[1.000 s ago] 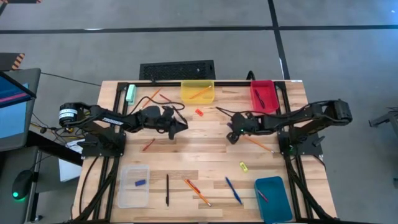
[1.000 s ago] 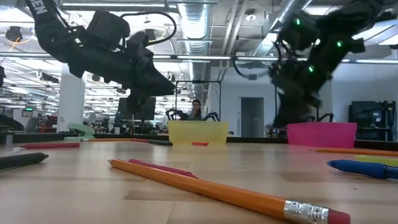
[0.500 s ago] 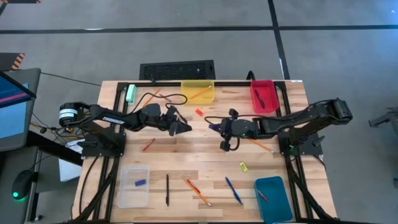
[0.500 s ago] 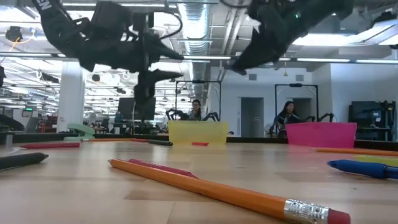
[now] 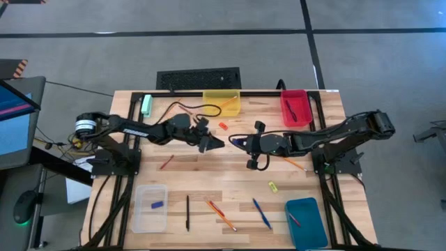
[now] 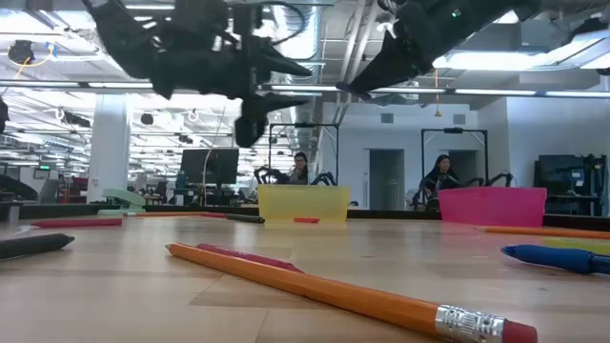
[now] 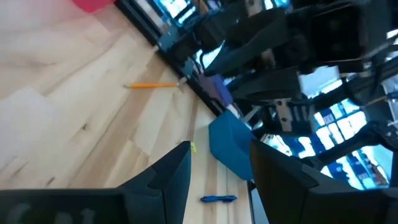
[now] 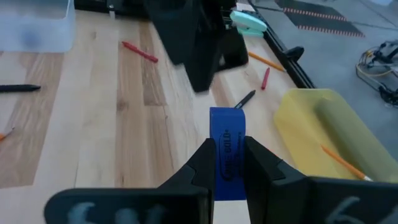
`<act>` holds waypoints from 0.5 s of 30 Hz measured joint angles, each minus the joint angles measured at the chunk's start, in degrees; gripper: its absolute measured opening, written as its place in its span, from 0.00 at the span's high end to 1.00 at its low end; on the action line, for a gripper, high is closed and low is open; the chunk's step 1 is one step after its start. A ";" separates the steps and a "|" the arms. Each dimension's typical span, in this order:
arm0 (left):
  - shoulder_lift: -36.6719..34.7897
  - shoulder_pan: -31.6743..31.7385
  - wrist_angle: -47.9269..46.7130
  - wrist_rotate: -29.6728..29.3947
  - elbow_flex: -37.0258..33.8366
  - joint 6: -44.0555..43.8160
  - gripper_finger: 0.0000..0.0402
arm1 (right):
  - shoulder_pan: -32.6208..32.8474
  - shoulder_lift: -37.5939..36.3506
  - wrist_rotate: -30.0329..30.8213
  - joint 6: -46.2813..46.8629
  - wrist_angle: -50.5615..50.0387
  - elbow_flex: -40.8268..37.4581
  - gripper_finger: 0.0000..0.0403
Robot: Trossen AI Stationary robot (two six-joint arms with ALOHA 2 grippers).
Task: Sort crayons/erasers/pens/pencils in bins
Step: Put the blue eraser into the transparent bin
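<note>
My right gripper (image 8: pixel 228 149) hovers over the table's middle (image 5: pixel 242 142), shut on a blue eraser (image 8: pixel 227 127). My left gripper (image 7: pixel 217 174) is open and empty, raised above the table just left of it (image 5: pixel 217 144), so the two tips nearly face each other. The yellow bin (image 5: pixel 221 103) and red bin (image 5: pixel 294 107) stand at the far edge. The clear bin (image 5: pixel 150 207) and teal bin (image 5: pixel 305 222) stand near the near edge. Pencils (image 5: pixel 221 215), pens (image 5: pixel 262 213), a crayon (image 5: pixel 166 162) and small erasers (image 5: pixel 272 186) lie flat on the wood. My right gripper pinches the blue eraser between its two fingers (image 8: pixel 202 163), holding its near half (image 8: pixel 228 167). The free end (image 8: pixel 226 118) sticks out past the fingertips. The fingers come from the table's right, slanting slightly down. The eraser is lifted clear of the table.
A pale-green block (image 5: pixel 146 104) lies at the far left corner and a red-orange eraser (image 5: pixel 224 126) in front of the yellow bin. A pencil (image 5: pixel 289 161) lies under the right arm. A black pen (image 5: pixel 187 213) lies beside the clear bin. People sit in the room beyond the table.
My right gripper has risen from low near the red bin and moved toward the table's left, turning nearly level. My left gripper has moved toward the right, closing on the right gripper over the table's middle.
</note>
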 joint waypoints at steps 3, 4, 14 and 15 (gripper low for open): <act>4.43 -0.03 0.48 2.47 3.58 -1.20 0.61 | 0.28 0.00 0.02 -1.09 0.31 0.00 0.84; 5.39 -0.05 0.56 2.84 4.80 -1.24 0.61 | 0.35 0.00 0.02 -1.77 0.33 0.00 0.84; 7.35 0.50 1.54 2.46 8.62 -0.61 0.61 | 0.82 -0.02 0.00 -6.15 0.84 0.00 0.84; 7.35 0.63 1.71 2.43 8.62 -0.79 0.61 | 1.01 -0.02 0.01 -6.59 0.86 0.00 0.84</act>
